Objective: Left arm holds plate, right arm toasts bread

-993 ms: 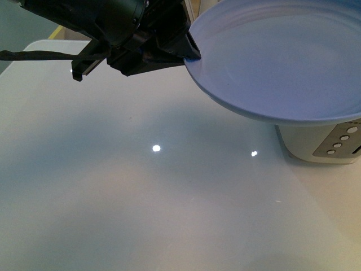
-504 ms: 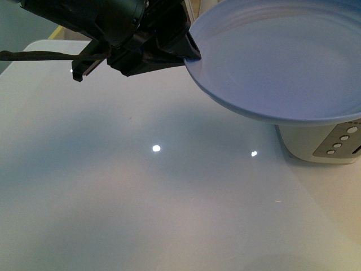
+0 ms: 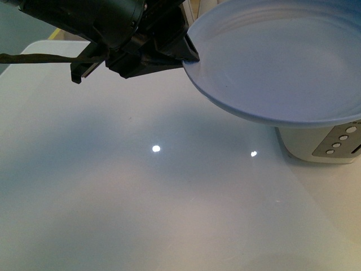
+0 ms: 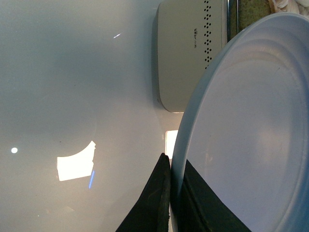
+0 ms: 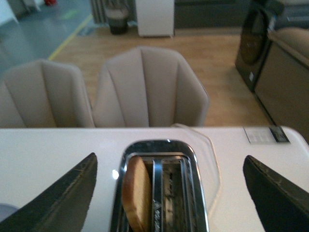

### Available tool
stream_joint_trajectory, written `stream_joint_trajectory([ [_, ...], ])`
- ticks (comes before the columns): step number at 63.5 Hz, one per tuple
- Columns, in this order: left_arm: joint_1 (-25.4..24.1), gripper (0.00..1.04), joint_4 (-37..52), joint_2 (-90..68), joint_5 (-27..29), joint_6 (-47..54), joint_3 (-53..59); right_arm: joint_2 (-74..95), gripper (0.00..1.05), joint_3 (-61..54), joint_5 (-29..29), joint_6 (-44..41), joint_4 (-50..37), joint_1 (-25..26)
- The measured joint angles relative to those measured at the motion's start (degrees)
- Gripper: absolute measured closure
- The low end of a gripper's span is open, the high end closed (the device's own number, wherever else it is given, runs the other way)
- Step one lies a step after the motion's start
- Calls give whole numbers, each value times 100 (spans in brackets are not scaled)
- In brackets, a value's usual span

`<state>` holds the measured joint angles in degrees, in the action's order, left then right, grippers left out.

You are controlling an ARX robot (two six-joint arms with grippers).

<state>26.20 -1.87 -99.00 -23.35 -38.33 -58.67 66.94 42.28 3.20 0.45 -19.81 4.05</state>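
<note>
My left gripper [image 3: 189, 53], dark and angular, is shut on the near rim of the pale blue plate [image 3: 282, 62], which hangs tilted above the table at the upper right. From the left wrist, both jaws of that gripper [image 4: 175, 191] pinch the plate's [image 4: 246, 135] edge. The bread [image 5: 135, 193], light brown with a tan crust, stands upright in one slot of the chrome-topped toaster [image 5: 193, 193]. Above the toaster, my right gripper [image 5: 169, 158] is open, one finger to each side of it and nothing between them. The front view does not show the right arm.
A white toaster [image 3: 321, 144] with round buttons stands on the glossy white table [image 3: 141, 197] under the plate; its perforated side [image 4: 190, 53] appears in the left wrist view. Two beige chairs [image 5: 149, 87] stand beyond the table's far edge.
The left gripper and the plate have crept slightly down and to the left. Nothing else differs.
</note>
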Motion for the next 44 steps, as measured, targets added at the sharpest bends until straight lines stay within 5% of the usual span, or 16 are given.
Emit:
stream_joint_trajectory([
  [8,2,102,0,0,46,15,61,-522,49,-1213,-13,-9,-1189,-68],
  [28,15,102,-2,0,50,59,76,-1360,99,-2505,-317,-13,-1565,-380],
  [44,17,102,-2,0,55,94,76,-1993,103,-3139,-319,-26,-1574,-382],
])
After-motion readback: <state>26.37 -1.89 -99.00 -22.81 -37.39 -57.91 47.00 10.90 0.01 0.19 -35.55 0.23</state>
